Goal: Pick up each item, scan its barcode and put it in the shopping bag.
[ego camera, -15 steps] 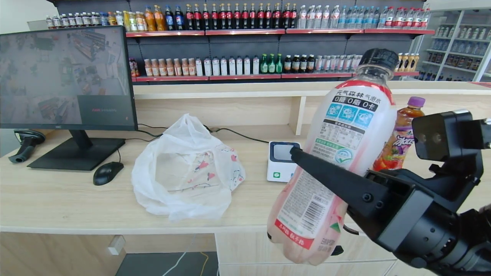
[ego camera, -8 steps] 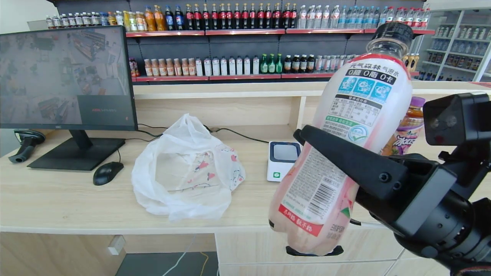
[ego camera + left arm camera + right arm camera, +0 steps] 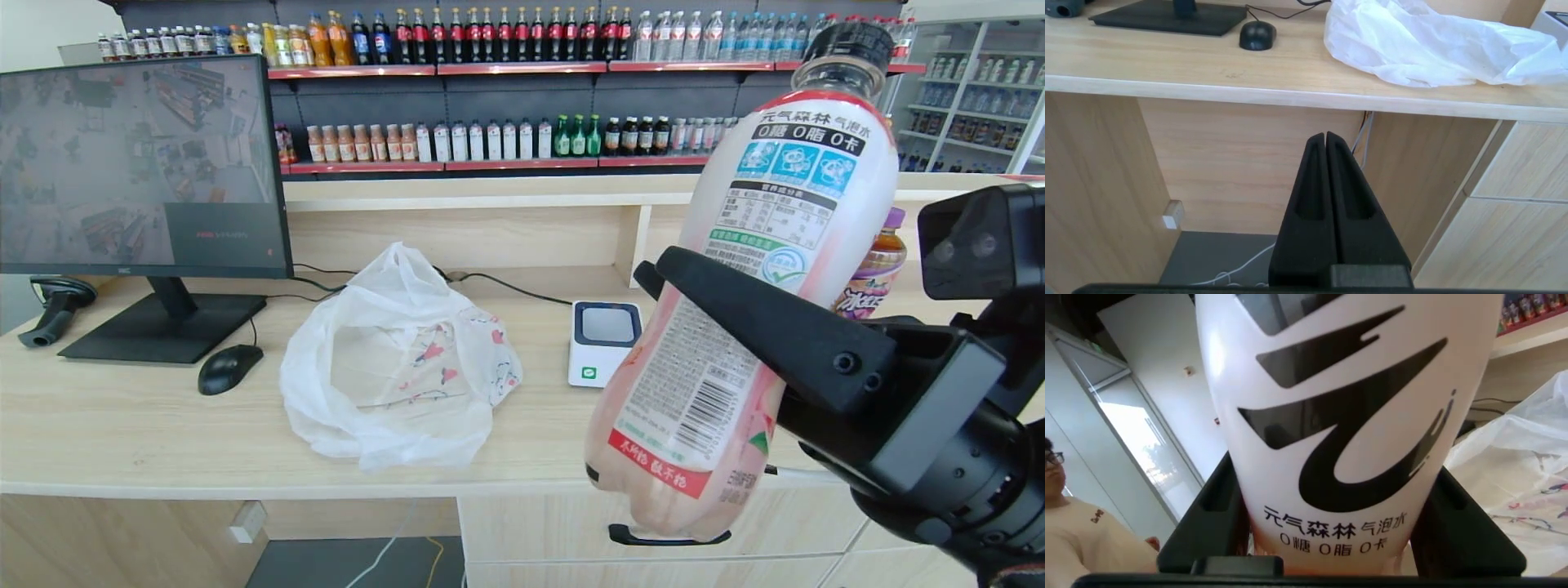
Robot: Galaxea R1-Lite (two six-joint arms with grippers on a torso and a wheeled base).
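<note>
The bottle (image 3: 784,188) is clamped in the right gripper (image 3: 694,278) and has been raised rightward, clear of the scanner (image 3: 602,341). Its barcode is turned away from the window, so scanning is judged pending. The left gripper (image 3: 1327,204) is held closed in front of the counter (image 3: 1208,77).

A bare strip of table (image 3: 122,441) is running along the front edge, leaving room to pass ahead of the barcode scanner but hardly any ahead of the shopping bag (image 3: 396,359). The bag is slumping wide, just beside the scanner. The monitor (image 3: 139,163) and mouse (image 3: 229,367) are crowding the left. The pink bottle (image 3: 751,310) is hanging in the air over the right front edge, with a juice bottle (image 3: 878,273) standing behind it.
</note>
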